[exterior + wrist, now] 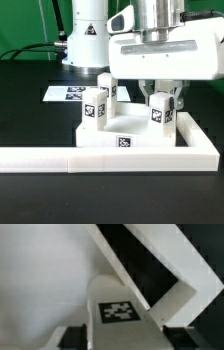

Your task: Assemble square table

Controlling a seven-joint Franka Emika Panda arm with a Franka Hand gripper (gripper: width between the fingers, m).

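Exterior view showed the marker board (68,93) lying on the black tabletop (30,115), well off to the exterior view's left of the pincer (163,100). Nearer stood the square table (120,135) with upright legs, against the L-shaped barrier (110,156). Two legs (96,107) stood apart from the pincer; another leg (162,110) sat between its fingers, gripped, as the wrist view confirmed.
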